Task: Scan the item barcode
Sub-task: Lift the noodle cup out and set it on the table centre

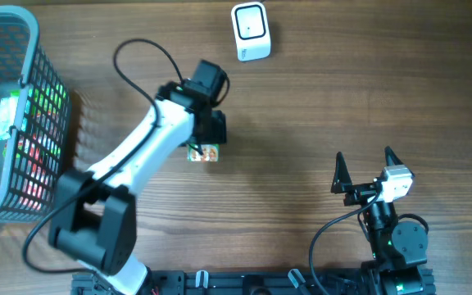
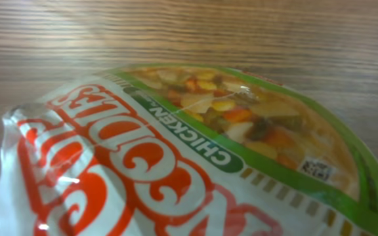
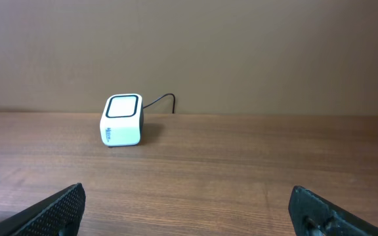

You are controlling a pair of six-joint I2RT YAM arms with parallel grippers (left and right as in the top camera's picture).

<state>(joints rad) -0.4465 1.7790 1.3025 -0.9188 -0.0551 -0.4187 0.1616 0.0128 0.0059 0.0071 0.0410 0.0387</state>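
Well above the table (image 3: 241, 164), the right fingers (image 3: 58, 206) stand wide apart.

A noodle pack (image 1: 204, 153), white with red lettering and a green CHICKEN band, is held above the wood in the left pincer (image 1: 210, 136). The white scanner (image 1: 251, 31) sits well beyond that pincer, window up.
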